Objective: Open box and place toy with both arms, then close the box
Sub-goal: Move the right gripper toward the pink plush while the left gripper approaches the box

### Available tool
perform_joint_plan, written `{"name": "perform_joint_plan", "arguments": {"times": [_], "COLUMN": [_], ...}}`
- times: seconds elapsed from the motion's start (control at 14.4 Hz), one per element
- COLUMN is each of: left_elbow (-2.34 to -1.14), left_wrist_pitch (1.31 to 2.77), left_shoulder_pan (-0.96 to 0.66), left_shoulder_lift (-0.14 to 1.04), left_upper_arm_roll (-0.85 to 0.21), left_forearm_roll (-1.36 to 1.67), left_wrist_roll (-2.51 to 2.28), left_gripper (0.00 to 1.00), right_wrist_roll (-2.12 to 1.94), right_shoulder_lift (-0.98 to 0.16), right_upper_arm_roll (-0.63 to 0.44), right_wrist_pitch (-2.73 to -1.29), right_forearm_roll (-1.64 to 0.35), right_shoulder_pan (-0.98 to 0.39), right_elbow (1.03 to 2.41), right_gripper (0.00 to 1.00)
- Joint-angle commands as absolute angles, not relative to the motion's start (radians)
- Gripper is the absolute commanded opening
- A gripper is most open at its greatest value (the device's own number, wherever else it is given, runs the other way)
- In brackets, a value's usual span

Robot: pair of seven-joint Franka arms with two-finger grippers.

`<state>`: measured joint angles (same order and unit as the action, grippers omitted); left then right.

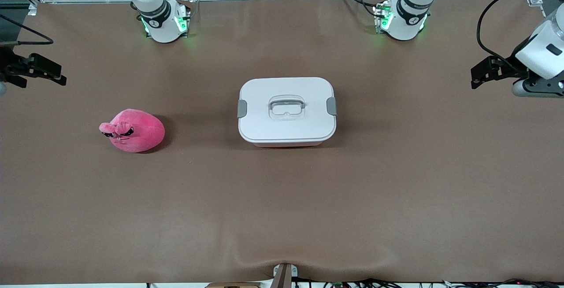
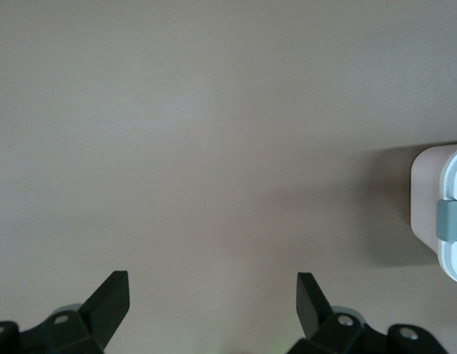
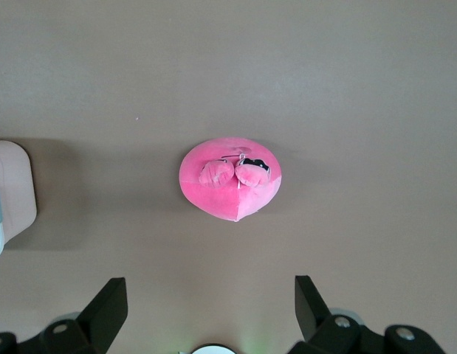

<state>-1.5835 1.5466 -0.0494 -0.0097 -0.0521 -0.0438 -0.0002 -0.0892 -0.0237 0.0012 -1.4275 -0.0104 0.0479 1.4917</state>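
Toy [image 1: 134,130] toward right arm's end of tabletop [image 1: 282,213]; box [image 1: 287,110] mid-table, lid clipped on. My left gripper [image 1: 476,76] and right gripper [image 1: 59,76] up at table ends, jaws wide, empty.

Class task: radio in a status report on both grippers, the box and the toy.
Left gripper open, waiting at its table end. Right gripper open, at its end. Box shut, clips down; plush toy beside it, toward the right arm. Nothing in the way.

Tabletop [image 1: 282,200]: plain brown. Box [image 1: 287,110]: white lid, grey side clips, clear centre handle, pink base edge. Toy [image 1: 133,130]: bright pink, dark eyes. Arms white, black bands; grippers black.
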Motion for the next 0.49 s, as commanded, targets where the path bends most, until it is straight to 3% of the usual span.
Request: {"name": "perform_joint_plan", "arguments": {"times": [0.0,0.42], "left_elbow": [-1.551,-1.548], "left_wrist_pitch": [1.522,1.523], "left_shoulder_pan": [-0.046,-0.043], "left_shoulder_lift": [0.008,0.006], "left_upper_arm_roll": [-0.057,-0.055], "left_forearm_roll": [-0.046,-0.044], "left_wrist_roll": [0.011,0.003], "left_gripper": [1.0,1.0], "right_wrist_roll": [-0.078,-0.086], "right_shoulder_lift": [-0.017,-0.018], "right_upper_arm_roll": [0.015,0.015], "right_wrist_pitch": [-1.428,-1.442], "right_forearm_roll": [-0.02,-0.021], "right_shoulder_pan": [0.066,0.067], "right_elbow": [1.497,1.497], "right_gripper": [1.0,1.0]}}
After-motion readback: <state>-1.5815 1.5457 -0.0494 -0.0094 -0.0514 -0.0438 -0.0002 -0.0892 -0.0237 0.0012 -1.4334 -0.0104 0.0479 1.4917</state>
